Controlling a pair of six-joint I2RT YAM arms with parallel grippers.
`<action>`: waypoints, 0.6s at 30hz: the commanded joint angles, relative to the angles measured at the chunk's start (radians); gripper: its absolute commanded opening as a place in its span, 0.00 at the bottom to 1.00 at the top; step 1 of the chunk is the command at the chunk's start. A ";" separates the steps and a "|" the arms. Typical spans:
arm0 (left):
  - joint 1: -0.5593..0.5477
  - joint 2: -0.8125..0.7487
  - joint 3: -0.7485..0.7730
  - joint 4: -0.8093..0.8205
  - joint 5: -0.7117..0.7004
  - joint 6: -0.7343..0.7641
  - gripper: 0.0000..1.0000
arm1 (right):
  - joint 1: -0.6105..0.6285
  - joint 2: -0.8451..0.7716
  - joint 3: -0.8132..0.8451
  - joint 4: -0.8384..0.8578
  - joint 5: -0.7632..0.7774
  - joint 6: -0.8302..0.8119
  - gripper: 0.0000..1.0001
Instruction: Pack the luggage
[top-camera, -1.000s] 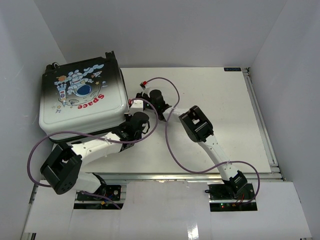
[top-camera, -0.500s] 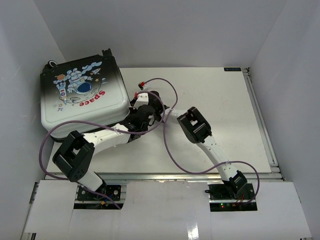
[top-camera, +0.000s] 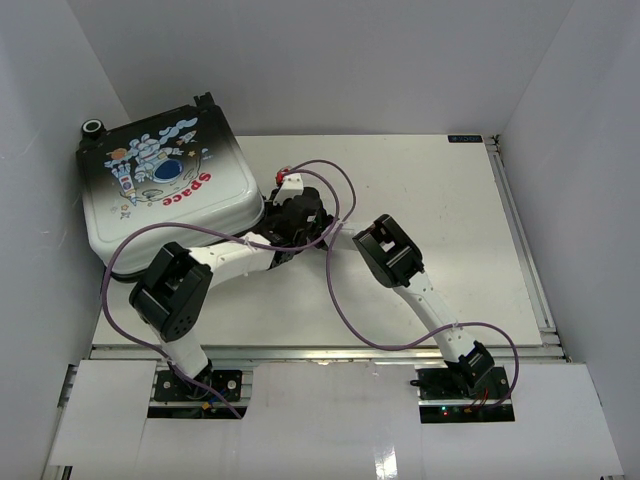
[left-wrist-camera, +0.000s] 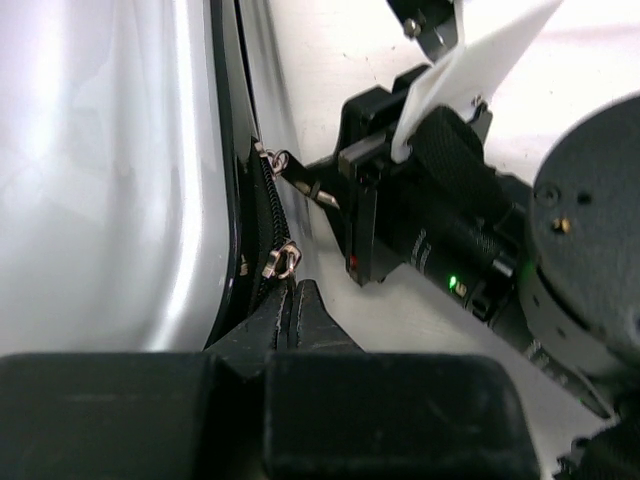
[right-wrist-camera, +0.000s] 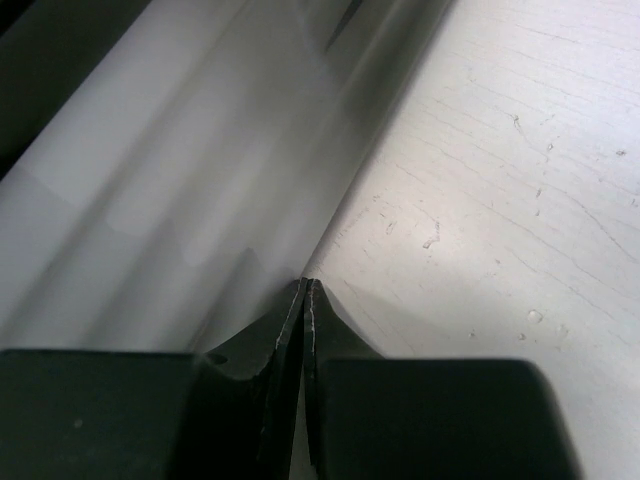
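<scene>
Two sets of fingers, left gripper (left-wrist-camera: 291, 295) and right gripper (right-wrist-camera: 305, 290), sit pressed together beside the luggage (top-camera: 165, 200), upper left overhead. Left tip meets a zipper pull (left-wrist-camera: 283, 262); it is best dragged steadily along the rim.

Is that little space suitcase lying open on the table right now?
No, the luggage has its lid down, with the astronaut-printed shell facing up in the overhead view.
</scene>
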 joint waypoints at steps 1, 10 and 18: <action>0.008 -0.042 0.104 0.324 -0.002 0.027 0.00 | 0.210 0.005 -0.052 -0.053 -0.272 0.043 0.08; 0.028 -0.004 0.141 0.436 -0.017 0.058 0.00 | 0.217 -0.004 -0.063 -0.060 -0.274 0.014 0.08; 0.030 0.168 0.285 0.467 -0.095 0.189 0.00 | 0.210 0.012 -0.049 -0.059 -0.306 0.023 0.08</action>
